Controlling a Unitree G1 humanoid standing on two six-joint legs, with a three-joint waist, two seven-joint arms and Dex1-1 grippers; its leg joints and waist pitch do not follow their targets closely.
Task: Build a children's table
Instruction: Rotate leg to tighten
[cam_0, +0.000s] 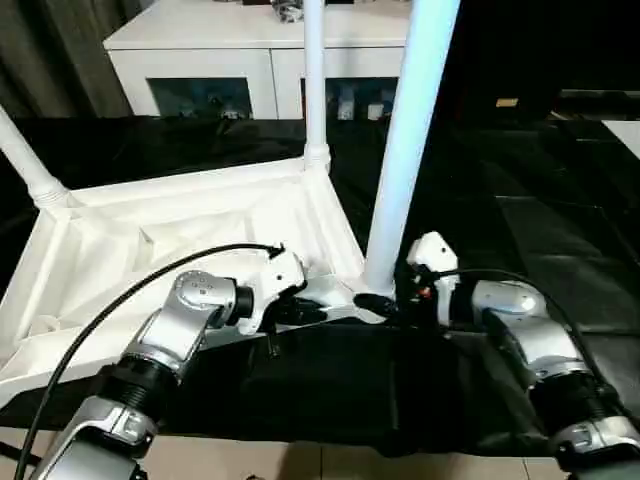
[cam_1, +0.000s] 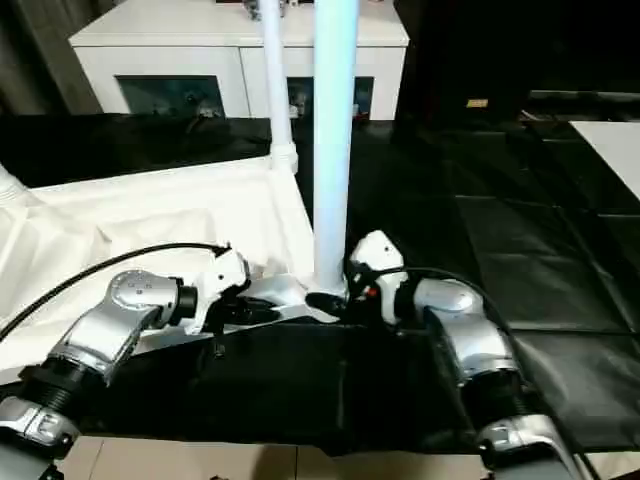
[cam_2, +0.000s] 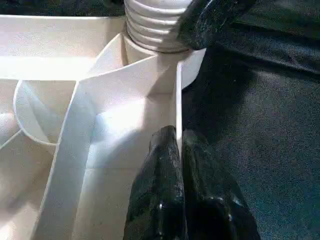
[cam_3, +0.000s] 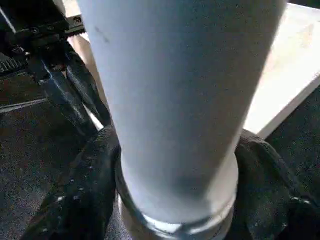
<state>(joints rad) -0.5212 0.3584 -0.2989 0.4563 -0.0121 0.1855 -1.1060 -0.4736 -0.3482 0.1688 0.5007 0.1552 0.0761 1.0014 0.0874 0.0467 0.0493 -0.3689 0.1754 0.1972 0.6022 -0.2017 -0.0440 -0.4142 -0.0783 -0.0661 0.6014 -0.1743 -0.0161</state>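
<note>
The children's table (cam_0: 200, 225) lies upside down on a worktop (cam_0: 520, 260) covered with black sheet, its ribbed underside facing up. Three legs stand in its corner sockets: the near leg (cam_0: 405, 150) rises from the corner closest to the robot, a far leg (cam_0: 314, 80) from the corner behind it, and a third leg (cam_0: 28, 165) leans at the left edge. The right end effector (cam_0: 385, 300) is at the foot of the near leg, just above the socket; in the right wrist view its black fingers (cam_3: 85, 200) stand on both sides of the leg's base and wrap it closely, so it holds the leg with a rather wide opening. The left end effector (cam_0: 315, 312) meets the same corner from the other side; its fingers (cam_2: 165, 200) are pressed together on the thin upright rim (cam_2: 178, 100) of the table top, beside the ribbed socket collar (cam_2: 152, 27). Both silver forearms reach forward from the bottom and bend inward, so the two wrists point at each other across the corner. Behind the worktop stands a white cabinet (cam_0: 200, 40) with dark glass doors.
</note>
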